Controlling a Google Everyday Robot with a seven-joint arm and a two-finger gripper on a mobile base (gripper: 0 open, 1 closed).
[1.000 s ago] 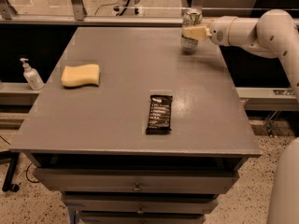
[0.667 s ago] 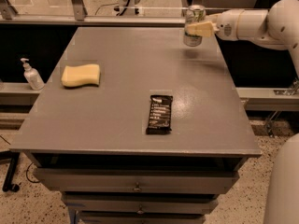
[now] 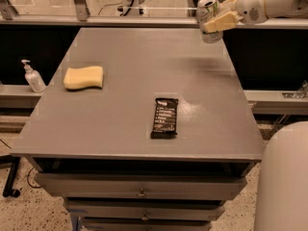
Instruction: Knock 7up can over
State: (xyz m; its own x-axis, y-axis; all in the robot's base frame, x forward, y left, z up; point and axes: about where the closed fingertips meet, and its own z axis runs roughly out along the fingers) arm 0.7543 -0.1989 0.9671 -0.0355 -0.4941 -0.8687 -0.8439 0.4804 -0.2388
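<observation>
The 7up can [image 3: 207,18], a small cylindrical aluminium drink can with a whitish-silver body, faint green markings and a silver top, is held above the far right corner of the grey surface [image 3: 144,81]. It is tilted slightly, its top rim facing up and a little toward the camera. The cream-coloured end effector [image 3: 214,22] reaches in from the right and clasps its side. Its base is clear of the surface.
</observation>
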